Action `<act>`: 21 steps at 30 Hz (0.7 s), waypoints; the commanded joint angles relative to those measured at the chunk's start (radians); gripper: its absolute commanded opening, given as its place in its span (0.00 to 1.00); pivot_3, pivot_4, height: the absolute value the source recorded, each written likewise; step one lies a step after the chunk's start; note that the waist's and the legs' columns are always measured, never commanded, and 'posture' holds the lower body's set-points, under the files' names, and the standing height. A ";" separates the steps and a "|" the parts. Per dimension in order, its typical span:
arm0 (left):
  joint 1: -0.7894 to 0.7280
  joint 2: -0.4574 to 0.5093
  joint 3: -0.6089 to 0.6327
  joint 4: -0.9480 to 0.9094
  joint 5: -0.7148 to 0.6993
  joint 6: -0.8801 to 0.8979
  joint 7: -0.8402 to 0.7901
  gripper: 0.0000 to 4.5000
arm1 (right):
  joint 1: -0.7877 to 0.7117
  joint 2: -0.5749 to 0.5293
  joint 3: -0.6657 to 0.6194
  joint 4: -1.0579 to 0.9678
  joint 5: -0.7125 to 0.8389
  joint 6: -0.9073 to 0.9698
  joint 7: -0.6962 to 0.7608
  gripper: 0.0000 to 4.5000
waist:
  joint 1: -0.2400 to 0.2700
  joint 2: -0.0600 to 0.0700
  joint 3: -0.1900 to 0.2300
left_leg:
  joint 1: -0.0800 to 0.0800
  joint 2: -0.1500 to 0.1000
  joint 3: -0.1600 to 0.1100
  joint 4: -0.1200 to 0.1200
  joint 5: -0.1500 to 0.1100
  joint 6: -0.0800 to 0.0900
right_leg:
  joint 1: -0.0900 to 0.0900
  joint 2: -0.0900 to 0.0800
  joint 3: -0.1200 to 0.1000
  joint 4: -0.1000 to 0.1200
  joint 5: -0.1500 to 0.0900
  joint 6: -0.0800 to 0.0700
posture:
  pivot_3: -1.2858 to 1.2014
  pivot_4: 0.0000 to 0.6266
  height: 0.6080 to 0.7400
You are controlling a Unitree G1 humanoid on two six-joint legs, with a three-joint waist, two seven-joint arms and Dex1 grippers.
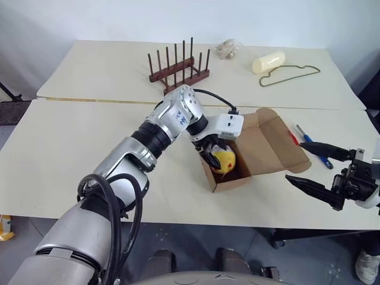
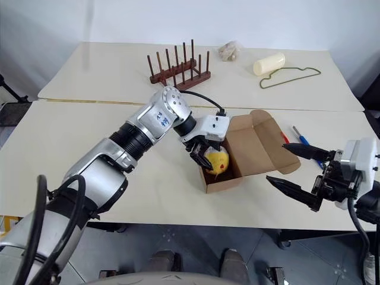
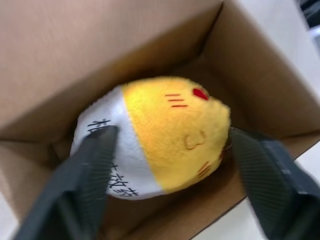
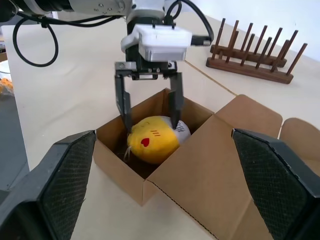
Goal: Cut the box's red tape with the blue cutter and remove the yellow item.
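A small brown cardboard box (image 1: pixel 249 155) sits open on a pale worktop (image 1: pixel 77 142), its flaps spread outward to the robot's right. Inside lies the yellow item (image 3: pixel 172 132), a round plush toy with a white patch on one side. The white patch carries black handwritten-looking characters, which I cannot read. Small red marks dot the yellow fabric.

The left tool (image 4: pixel 149 109) reaches down into the box from above. Its two black fingers (image 3: pixel 92 175) straddle the toy, one on the white side and one on the yellow side. They sit right at the toy's surface, but whether they are pressing it or just short of it I cannot tell. A small blue handwritten mark shows on the silver forearm; it is too small to read.

The right tool (image 2: pixel 292 169) hovers off the robot's right of the box, near the worktop's front edge. Its fingers are spread wide apart and grip nothing.

The blue cutter (image 1: pixel 313 149) lies flat on the worktop just beyond the open flap. A strip of red tape (image 1: pixel 293 137) shows at that flap's edge beside it.

Farther back stand a dark wooden peg rack (image 1: pixel 178 69), a pale cream cylinder (image 1: pixel 268 61), a green wire hanger (image 1: pixel 291 75) and a small crumpled bag (image 1: pixel 228 48).
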 commanded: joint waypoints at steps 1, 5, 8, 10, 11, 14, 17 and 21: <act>-0.027 -0.018 0.031 0.024 0.033 -0.039 0.004 0.52 | -0.013 0.007 0.007 -0.028 0.014 -0.019 -0.022 1.00 | 0.000 0.000 0.000 | 0.000 0.000 0.000 0.000 0.000 0.000 | 0.000 0.000 0.000 0.000 0.000 0.000 | 0.52 0.24 1.00; -0.026 -0.030 0.061 0.035 0.048 -0.053 0.010 0.25 | -0.021 0.008 0.025 -0.022 0.007 -0.027 -0.031 1.00 | 0.001 0.000 0.000 | 0.000 0.000 0.000 0.000 0.000 0.000 | 0.000 0.000 0.000 0.000 0.000 0.000 | 0.52 0.24 1.00; -0.026 -0.032 0.097 0.037 0.045 -0.067 0.031 0.06 | -0.029 0.007 0.038 -0.011 0.003 -0.034 -0.037 1.00 | 0.000 0.000 0.000 | 0.000 0.000 0.000 0.000 0.000 0.000 | 0.000 0.000 0.000 0.000 0.000 0.000 | 0.52 0.24 1.00; -0.030 -0.035 0.136 0.037 0.027 -0.064 0.048 0.01 | -0.030 0.009 0.046 -0.006 -0.001 -0.040 -0.039 1.00 | 0.000 0.000 0.000 | 0.000 0.000 0.000 0.000 0.000 0.000 | 0.000 0.000 0.000 0.000 0.000 0.000 | 0.52 0.24 1.00; -0.030 -0.035 0.159 0.033 0.012 -0.068 0.046 0.01 | -0.031 0.010 0.050 -0.004 -0.002 -0.043 -0.040 1.00 | 0.000 0.000 0.000 | 0.000 0.000 0.000 0.000 0.000 0.000 | 0.000 0.000 0.000 0.000 0.000 0.000 | 0.52 0.24 1.00; -0.019 -0.037 0.277 -0.017 -0.095 -0.038 0.009 0.01 | -0.007 0.008 0.050 -0.004 0.033 -0.001 -0.043 1.00 | 0.000 0.000 0.000 | 0.000 0.000 0.000 0.000 0.000 0.000 | 0.000 0.000 0.000 0.000 0.000 0.000 | 0.52 0.24 1.00; -0.007 -0.045 0.386 -0.045 -0.178 0.016 0.038 0.01 | 0.006 0.021 0.048 -0.003 0.031 -0.007 -0.050 1.00 | 0.000 0.000 0.000 | 0.000 0.000 -0.001 0.000 0.000 0.000 | 0.000 0.000 -0.001 0.000 0.000 0.000 | 0.52 0.24 1.00; 0.047 -0.002 0.624 -0.121 -0.397 0.122 0.035 0.01 | -0.040 0.060 0.064 0.025 0.041 -0.016 -0.087 1.00 | -0.007 0.000 0.000 | 0.000 0.000 -0.001 0.001 0.000 0.000 | 0.000 0.000 -0.001 0.002 0.000 0.000 | 0.52 0.24 1.00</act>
